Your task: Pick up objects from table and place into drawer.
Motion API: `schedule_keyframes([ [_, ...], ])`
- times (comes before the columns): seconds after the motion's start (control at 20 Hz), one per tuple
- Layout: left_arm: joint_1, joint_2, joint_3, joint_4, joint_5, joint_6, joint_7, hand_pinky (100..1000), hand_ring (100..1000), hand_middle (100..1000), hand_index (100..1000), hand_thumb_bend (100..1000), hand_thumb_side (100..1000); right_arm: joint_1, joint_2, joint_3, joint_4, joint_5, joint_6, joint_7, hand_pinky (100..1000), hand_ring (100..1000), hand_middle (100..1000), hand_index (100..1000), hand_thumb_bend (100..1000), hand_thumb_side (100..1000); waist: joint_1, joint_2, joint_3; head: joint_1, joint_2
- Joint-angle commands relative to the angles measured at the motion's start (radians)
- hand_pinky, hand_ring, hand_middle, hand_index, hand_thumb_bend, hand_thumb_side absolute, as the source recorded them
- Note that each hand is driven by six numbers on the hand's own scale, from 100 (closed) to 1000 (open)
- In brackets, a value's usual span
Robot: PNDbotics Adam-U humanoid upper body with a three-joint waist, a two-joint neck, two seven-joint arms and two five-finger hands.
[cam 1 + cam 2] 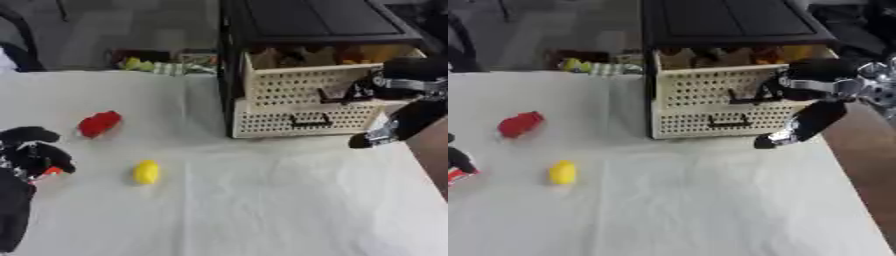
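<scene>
Yellow object [146, 172], small and oval, lying on the white cloth of the bench [262, 210], left of centre and toward the near side. Red object [99, 123], lumpy in outline, resting farther back and to the left, apart from the yellow one. Cream perforated upper drawer [306, 82] pulled out of a black cabinet [306, 22] at the far right of the bench; yellow and brownish items lying inside it, not identifiable. Lower drawer [297, 120] of the same perforated cream, pushed in, with a dark handle at its front.

Right robot hand [802, 85] at the front of the upper drawer, close against the dark handle there; contact with the handle not clear, and whether the fingers are curled or straight cannot be told. Dark, silver-tipped part of the same hand or arm hanging lower, near the right end of the lower drawer.

Left robot hand [31, 155] low at the left edge of the bench, well apart from the drawers, black fingers curled; a small red-orange patch showing just beside them, whether held or merely adjacent not discernible.

Green and yellow clutter [162, 64] on the floor beyond the far edge of the bench, left of the cabinet.
</scene>
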Motion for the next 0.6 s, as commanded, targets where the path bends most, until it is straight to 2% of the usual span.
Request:
schedule_keyframes([
  [0.05,-0.004,0.008,-0.001,-0.014,0.000,0.001,0.002,486,526,597,702,166,995,0.012,-0.053,-0.020,-0.044,-0.026,0.011,-0.001,100,104,100,782,614,759,0.000,-0.022,-0.005,0.000,-0.002],
  [0.6,-0.003,0.007,0.000,-0.014,0.002,0.004,0.004,486,526,597,700,166,995,0.097,-0.082,-0.057,-0.130,-0.076,0.047,-0.005,100,106,100,782,620,756,0.001,-0.025,-0.011,0.000,-0.005],
])
